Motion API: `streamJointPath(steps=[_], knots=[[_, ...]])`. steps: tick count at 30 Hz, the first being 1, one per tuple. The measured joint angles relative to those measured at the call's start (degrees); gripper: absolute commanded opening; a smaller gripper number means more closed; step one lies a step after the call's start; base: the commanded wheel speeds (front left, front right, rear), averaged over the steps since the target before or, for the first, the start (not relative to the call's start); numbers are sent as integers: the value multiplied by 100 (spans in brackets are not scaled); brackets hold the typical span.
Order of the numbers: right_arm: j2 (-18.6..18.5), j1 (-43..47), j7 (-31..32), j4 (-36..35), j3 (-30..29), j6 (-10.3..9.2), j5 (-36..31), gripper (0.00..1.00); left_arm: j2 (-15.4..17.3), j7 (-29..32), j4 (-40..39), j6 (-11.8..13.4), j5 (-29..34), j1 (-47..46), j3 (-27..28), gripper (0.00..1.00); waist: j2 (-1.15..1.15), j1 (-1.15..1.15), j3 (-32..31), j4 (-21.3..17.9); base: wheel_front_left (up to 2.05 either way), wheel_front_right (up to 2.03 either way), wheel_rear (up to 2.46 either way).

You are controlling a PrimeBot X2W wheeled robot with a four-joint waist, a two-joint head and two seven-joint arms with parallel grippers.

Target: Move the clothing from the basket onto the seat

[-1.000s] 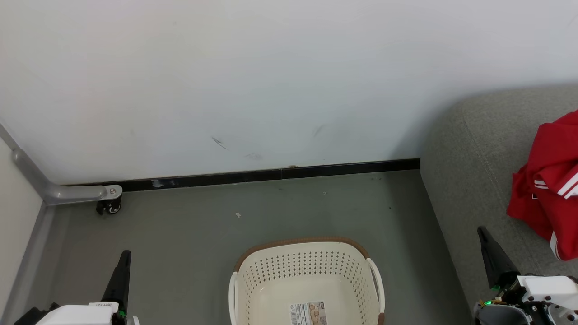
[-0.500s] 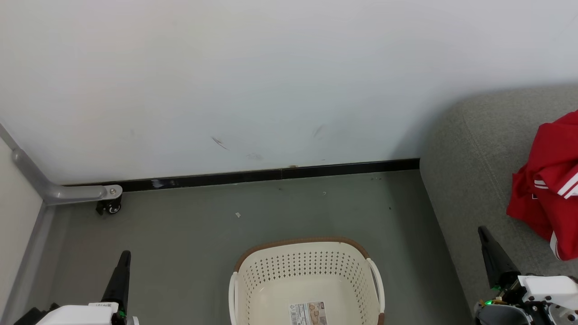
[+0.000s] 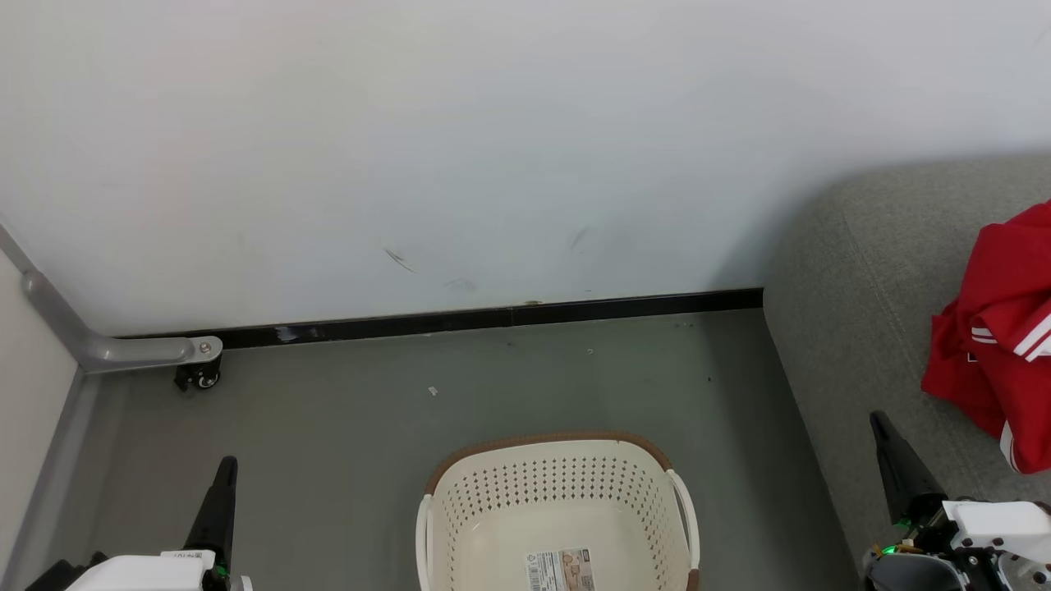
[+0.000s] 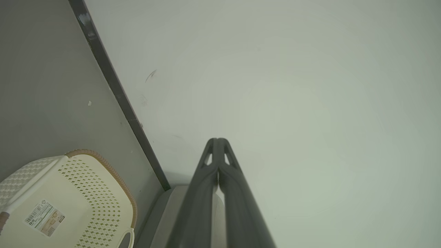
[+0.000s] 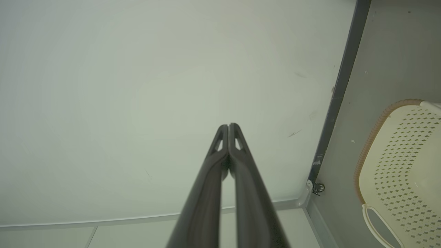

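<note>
The cream perforated basket stands on the grey floor at the bottom middle of the head view, with nothing in it but a label sticker on its bottom. Red clothing with white stripe trim lies on the grey seat at the right edge. My left gripper is at the lower left, shut and holding nothing; its fingers meet at the tips. My right gripper is at the lower right beside the seat's edge, also shut with nothing in it, fingers pressed together. The basket also appears in the left wrist view.
A white wall with a black baseboard runs across behind the basket. A grey metal frame leg with a small caster stands at the left by a pale panel. Bare floor lies between the basket and the wall.
</note>
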Motion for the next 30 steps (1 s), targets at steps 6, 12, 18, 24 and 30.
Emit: streamJointPath(steps=[6,12,18,24,30], knots=[[1,-1,2,2,-9,0,0,0,0,1,4,0,1,-1,1,0,0,0,0,0,0,0,0],[2,-3,2,3,-16,0,0,0,-1,1,8,0,0,-1,2,0,0,0,0,0,0,0,0],[3,-21,11,5,-25,0,0,0,-1,9,11,0,0,-2,3,0,0,0,0,0,0,0,0],[7,-21,43,5,-32,0,-1,0,-1,9,12,0,1,-2,4,0,0,0,0,0,0,0,0],[10,-21,43,7,-43,0,-8,0,-2,9,15,-1,0,-4,5,0,0,-1,0,0,0,0,0]])
